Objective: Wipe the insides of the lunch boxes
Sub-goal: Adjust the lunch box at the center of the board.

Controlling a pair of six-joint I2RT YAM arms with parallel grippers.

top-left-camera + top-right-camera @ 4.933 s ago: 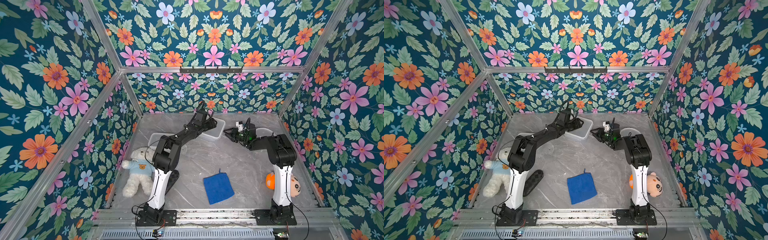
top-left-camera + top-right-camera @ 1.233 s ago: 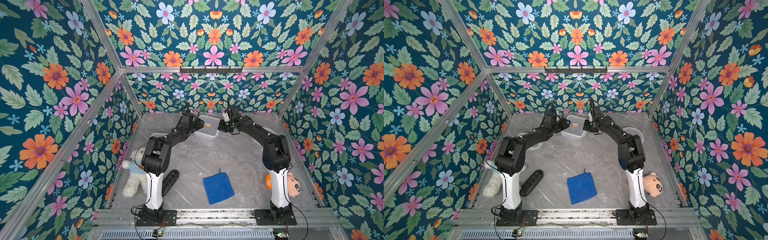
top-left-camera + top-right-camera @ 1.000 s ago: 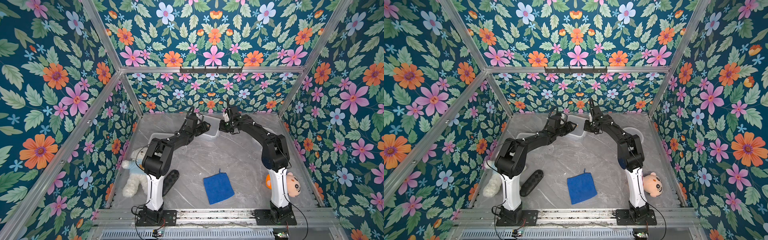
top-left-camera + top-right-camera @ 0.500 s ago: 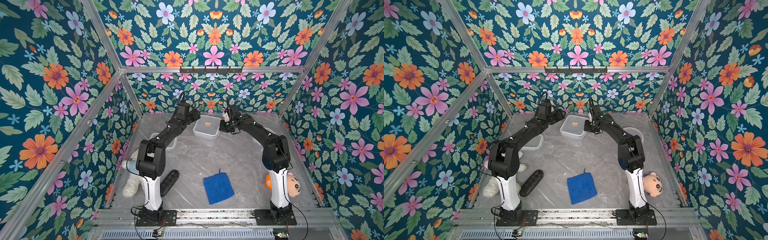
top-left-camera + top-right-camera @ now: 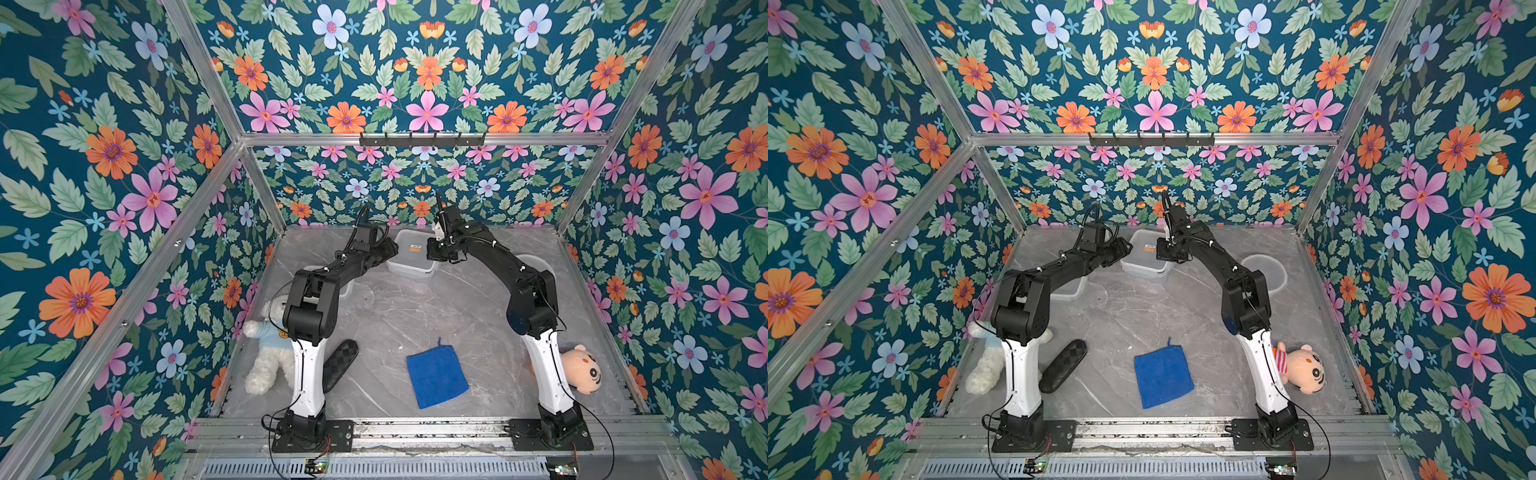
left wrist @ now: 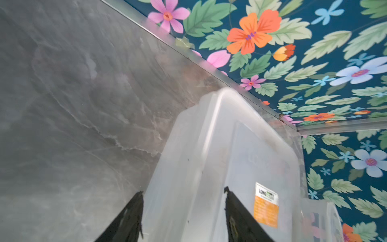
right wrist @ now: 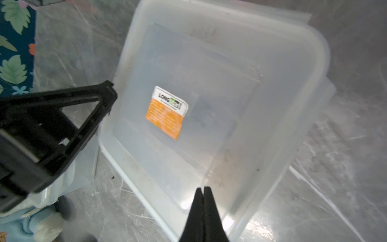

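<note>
Beyond the blue cloth (image 5: 436,372), the square lunch box (image 5: 409,255) sits between your left end effector (image 6: 182,190), jaws apart astride its wall, and right end effector (image 7: 202,188), closed at its rim. Brace it; fetch the cloth.

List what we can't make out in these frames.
- Small box: both top views, mostly behind the left arm.
- Round box: too small in a top view to judge its inside.
- Right gripper: shut at the rim of the square box; right wrist view, its fingers cover whether they pinch the wall.
- Left gripper: open by that box's side; left wrist view, fingers cut off by the picture's edge, contact unclear.
- Sticker: text blurred in both wrist views.
</note>
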